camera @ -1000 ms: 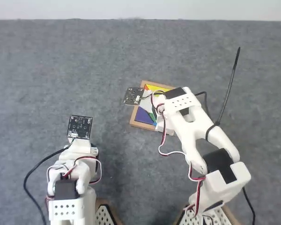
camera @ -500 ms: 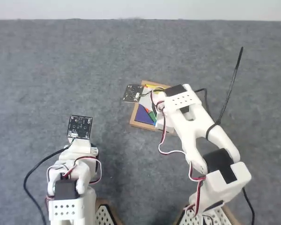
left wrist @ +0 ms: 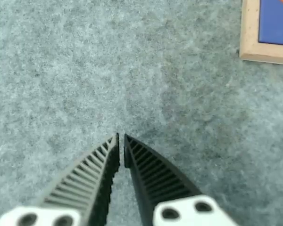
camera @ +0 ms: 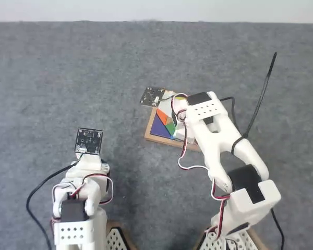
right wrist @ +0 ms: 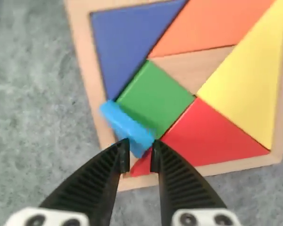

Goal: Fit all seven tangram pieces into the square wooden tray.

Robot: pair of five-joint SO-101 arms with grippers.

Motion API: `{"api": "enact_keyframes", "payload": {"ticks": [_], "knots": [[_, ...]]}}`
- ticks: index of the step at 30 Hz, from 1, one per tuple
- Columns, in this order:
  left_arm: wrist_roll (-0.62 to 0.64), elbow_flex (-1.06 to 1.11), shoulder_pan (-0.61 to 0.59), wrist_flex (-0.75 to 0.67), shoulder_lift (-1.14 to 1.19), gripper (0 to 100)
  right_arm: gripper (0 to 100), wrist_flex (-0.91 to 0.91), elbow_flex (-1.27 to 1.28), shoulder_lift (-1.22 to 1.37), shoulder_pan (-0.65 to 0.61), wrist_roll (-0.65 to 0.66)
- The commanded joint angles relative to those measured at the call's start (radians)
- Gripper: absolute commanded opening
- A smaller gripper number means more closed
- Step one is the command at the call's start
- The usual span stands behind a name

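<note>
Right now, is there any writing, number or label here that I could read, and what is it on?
No text here can be read.
Left arm's board: any marks are too small to read.
Right arm's board: the same, too small to read.
Tray and its pieces, with the blue piece in the right gripper: plain colour, no print.

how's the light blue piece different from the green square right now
The green square lies flat, seated in the tray; the light blue piece sits tilted and raised over the green square's corner, not seated. The light blue piece is pinched between the right arm's jaws; the green square is free of them. Both are solid-coloured tangram pieces at the same corner of the tray.
</note>
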Motion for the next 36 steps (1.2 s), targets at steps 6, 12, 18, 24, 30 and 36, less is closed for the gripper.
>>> {"api": "enact_keyframes", "payload": {"ticks": [6,12,18,24,30,36], "knots": [[-0.002,-0.010,0.005,0.003,-0.017,2,7.6,-0.058,-0.058,-0.013,0.041,-0.072],[-0.002,-0.010,0.005,0.003,-0.017,2,7.6,-0.065,-0.058,-0.013,0.044,-0.081],[-0.002,-0.010,0.005,0.003,-0.017,2,7.6,-0.127,-0.057,-0.015,0.015,-0.196],[-0.002,-0.010,0.005,0.003,-0.017,2,7.6,-0.180,-0.052,-0.010,-0.019,-0.298],[-0.002,-0.010,0.005,0.003,-0.017,2,7.6,-0.177,-0.017,-0.012,-0.039,-0.296],[-0.002,-0.010,0.005,0.003,-0.017,2,7.6,-0.176,0.043,-0.012,-0.033,-0.236]]}}
